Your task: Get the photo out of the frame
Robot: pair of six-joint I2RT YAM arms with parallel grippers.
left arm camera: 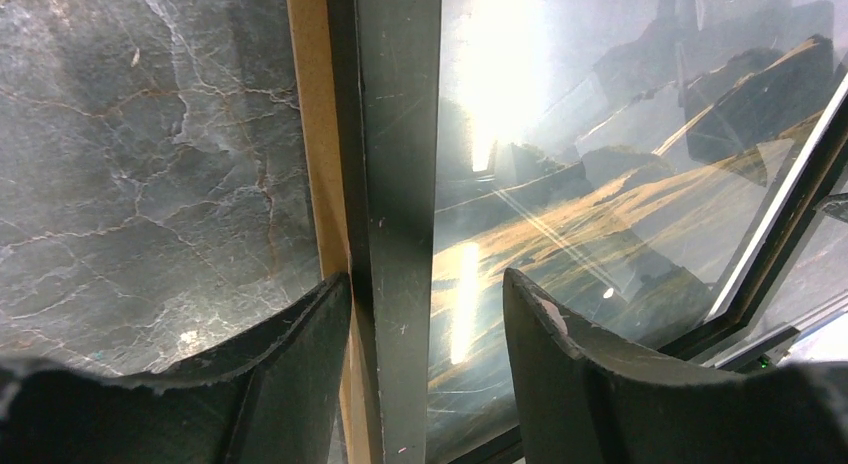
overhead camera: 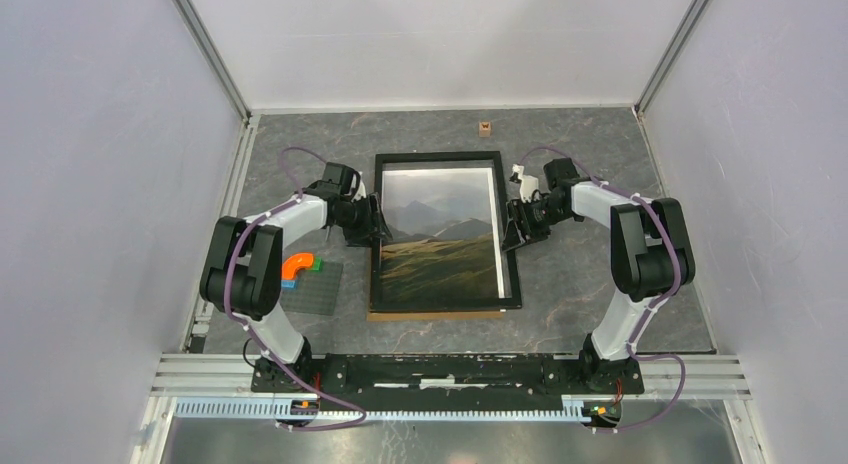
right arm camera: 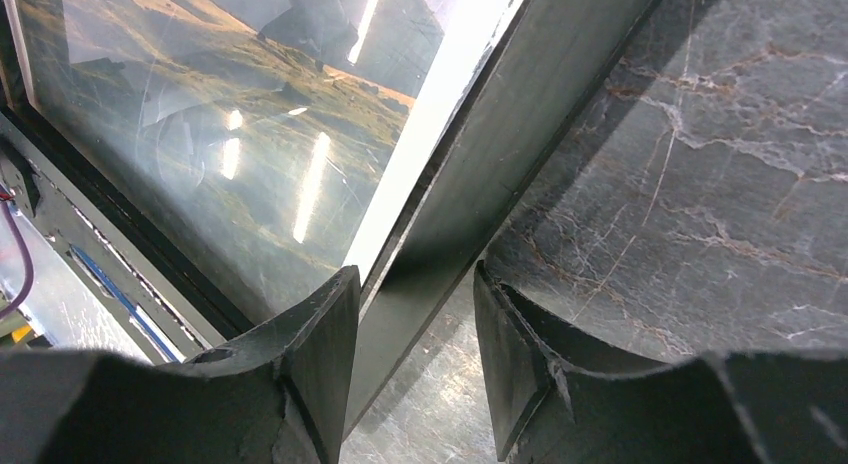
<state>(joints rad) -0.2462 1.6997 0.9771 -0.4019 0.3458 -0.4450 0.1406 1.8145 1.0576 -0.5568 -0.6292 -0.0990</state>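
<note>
Photo [overhead camera: 440, 239] sits inside the frame [overhead camera: 445, 304] on the marbled surface [overhead camera: 585, 284]. We find the left end effector [overhead camera: 378, 227] apart astride its border; the right end effector [overhead camera: 508, 227] is too.

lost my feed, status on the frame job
Left gripper and right gripper astride frame sides, left open, right grip unclear. Photo not out yet. Nothing blocking.

Left gripper [left arm camera: 427, 279] jaws apart; right gripper [right arm camera: 415, 271] grip unclear
</note>
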